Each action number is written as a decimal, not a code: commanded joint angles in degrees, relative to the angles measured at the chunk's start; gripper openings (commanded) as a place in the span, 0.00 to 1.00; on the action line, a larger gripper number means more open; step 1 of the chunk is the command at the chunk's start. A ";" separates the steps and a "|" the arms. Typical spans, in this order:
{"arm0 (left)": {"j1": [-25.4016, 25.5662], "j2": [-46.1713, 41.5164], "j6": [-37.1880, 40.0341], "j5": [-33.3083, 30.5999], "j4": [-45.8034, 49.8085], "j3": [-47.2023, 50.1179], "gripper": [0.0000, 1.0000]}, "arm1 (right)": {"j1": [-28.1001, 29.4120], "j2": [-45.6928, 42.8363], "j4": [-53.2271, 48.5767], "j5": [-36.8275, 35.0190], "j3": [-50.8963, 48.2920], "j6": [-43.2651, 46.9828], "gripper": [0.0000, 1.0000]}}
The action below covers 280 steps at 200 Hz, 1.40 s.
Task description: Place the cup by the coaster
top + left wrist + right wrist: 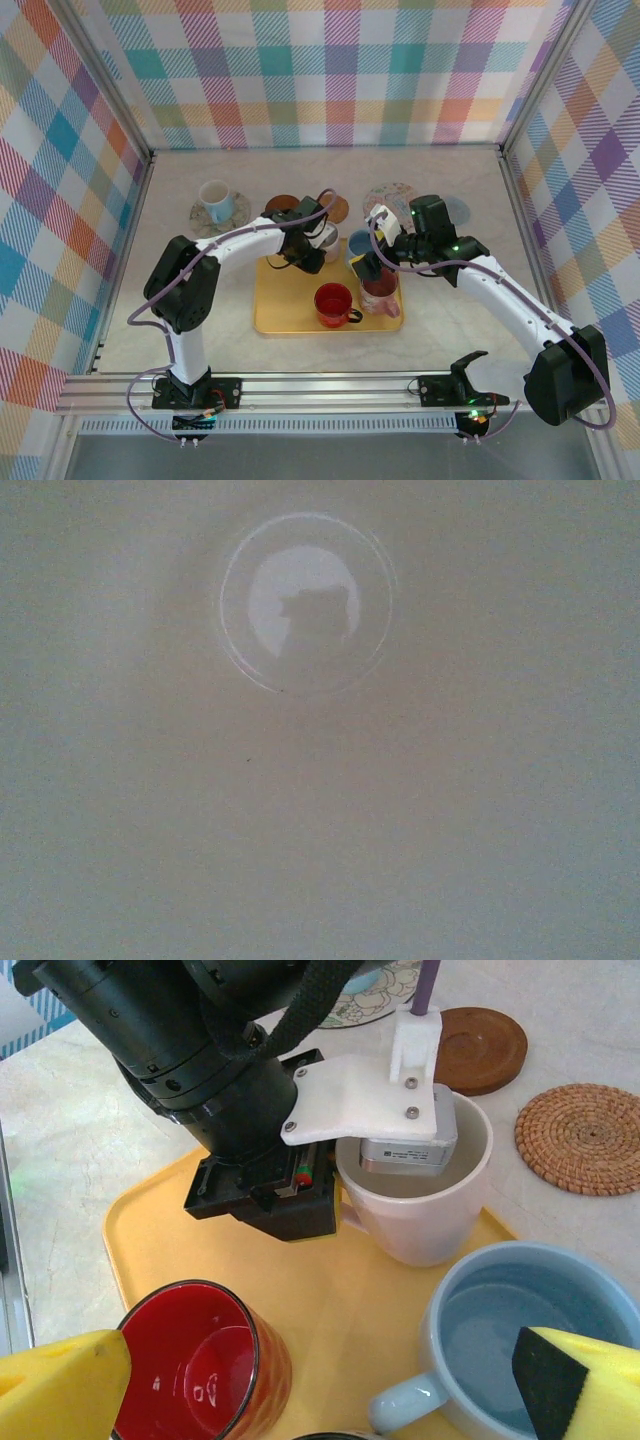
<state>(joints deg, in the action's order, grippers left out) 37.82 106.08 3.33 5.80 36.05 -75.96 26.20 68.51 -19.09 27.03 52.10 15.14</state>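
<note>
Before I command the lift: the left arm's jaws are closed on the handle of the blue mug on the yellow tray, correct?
Wrong mug. The left gripper has its jaws closed on the handle of the white mug on the yellow tray; the blue mug stands free beside it. The right wrist view shows this.

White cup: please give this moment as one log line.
left gripper: at white cup on yellow tray, grip unclear | right gripper: open near blue cup | placement: pending

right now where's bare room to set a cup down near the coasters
Bare: the strip of table between the coasters and back wall, and the yellow tray's left half. Crowded: tray's right side, around red cup, white cup, blue mug.
</note>
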 commanded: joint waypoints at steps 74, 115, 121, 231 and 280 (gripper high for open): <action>-3.13 -6.10 -3.19 -1.67 0.18 -7.12 0.00 | -0.27 2.27 4.46 1.58 5.35 -4.30 0.99; -6.35 -5.66 -3.38 -2.40 -0.66 -9.53 0.00 | -0.27 4.87 6.08 2.53 7.85 -6.84 0.99; -6.80 -5.39 -3.13 -2.72 -0.55 -9.93 0.00 | -0.27 5.41 5.99 2.67 8.37 -7.10 0.99; -16.53 2.55 -0.96 -3.12 1.66 -16.75 0.00 | -0.21 13.15 5.60 0.68 15.25 -8.46 0.99; -19.32 7.43 -0.53 -2.12 1.38 -19.09 0.00 | -0.18 15.54 4.54 0.04 17.28 -8.15 0.99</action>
<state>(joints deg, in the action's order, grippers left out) 20.56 110.78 1.37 2.52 39.07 -90.63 26.20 82.04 -14.20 27.38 66.19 7.62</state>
